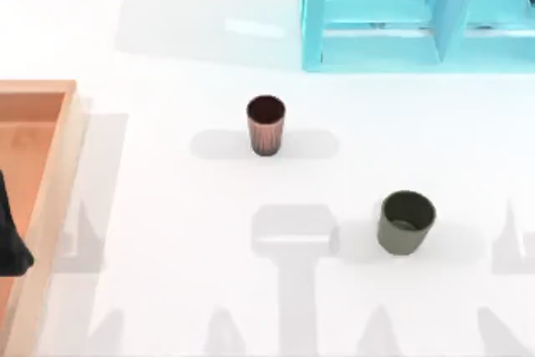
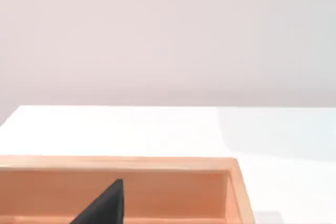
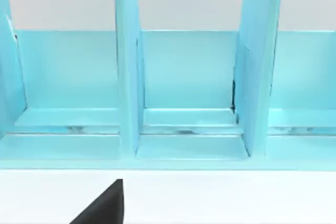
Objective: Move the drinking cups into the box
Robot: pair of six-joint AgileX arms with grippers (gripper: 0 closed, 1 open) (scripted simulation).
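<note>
Standing upright near the middle of the white surface [image 1: 167, 206], toward twelve o'clock from centre: the ribbed copper-brown tumbler [image 1: 266, 125], dark inside, mouth up. Sitting well apart from it, toward four o'clock: the squatter olive-grey cup [image 1: 406, 221], also upright with its mouth open to the top. Neither cup touching anything but the surface.

Lying at nine o'clock, along the left edge of the top view: the wooden box [image 1: 50, 198], orange-brown floor with light raised rim walls, partly cut off by the edge. Both cups outside it and well clear of its rim.

Hanging over the box at its left edge: a dark part of the left arm, the left gripper [image 1: 10, 236]. Seen again from the left wrist as one dark finger [image 2: 105, 205] above the box's inner wall [image 2: 173, 192]. Cannot tell whether these fingers are wide or narrow.

Filling the one-to-two o'clock corner: a cyan shelf frame [image 1: 376, 14] with upright dividers. Facing those compartments [image 3: 189, 77] from the right wrist: one dark finger [image 3: 105, 205] of the right gripper over the white surface; spread of its fingers cannot be told either.
</note>
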